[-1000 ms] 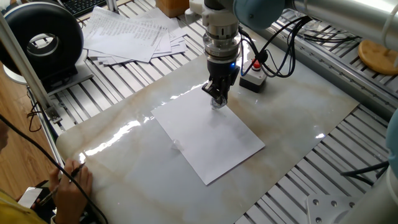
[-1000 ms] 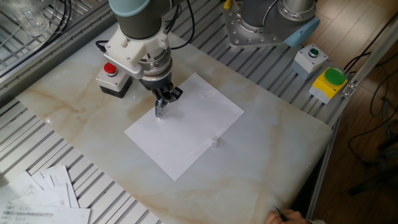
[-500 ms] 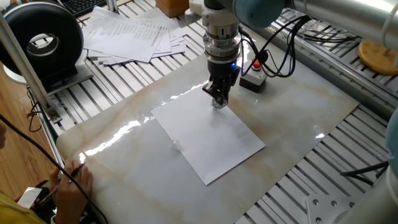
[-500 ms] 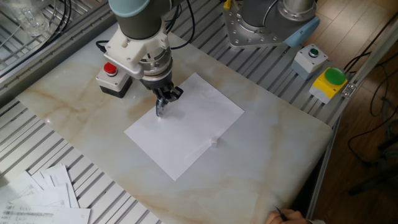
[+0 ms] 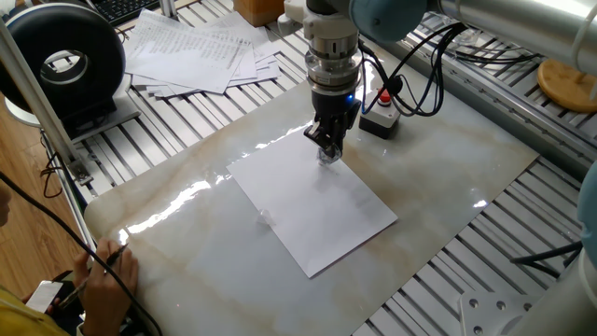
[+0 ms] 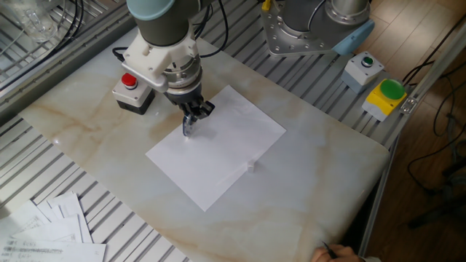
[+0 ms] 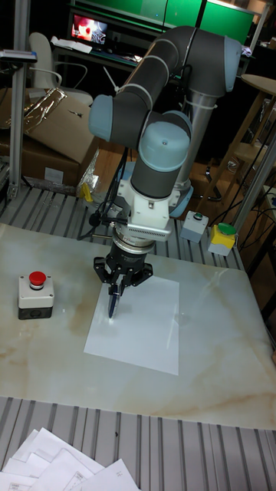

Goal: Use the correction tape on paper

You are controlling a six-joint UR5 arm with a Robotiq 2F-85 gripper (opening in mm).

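The white paper (image 5: pixel 322 210) lies slanted in the middle of the marble slab (image 5: pixel 448 177). My gripper (image 5: pixel 327 146) points straight down over the sheet's far corner, shut on the correction tape (image 5: pixel 327 155), a small dark dispenser. Its tip touches the sheet or sits just above it. In the other fixed view the gripper (image 6: pixel 191 120) holds the correction tape (image 6: pixel 186 130) tilted, tip down near the left edge of the paper (image 6: pixel 222 153). The tall fixed view shows the gripper (image 7: pixel 116 291), the dark correction tape (image 7: pixel 113 304) and the paper (image 7: pixel 146 326).
A red-button box (image 5: pixel 381 118) stands just behind the gripper. Fanned printed sheets (image 5: pixel 201 56) lie at the back left beside a black round device (image 5: pixel 65 61). A yellow box with a green button (image 6: pixel 386 98) sits at the slab's side. A person's hand (image 5: pixel 107 275) rests at the near left corner.
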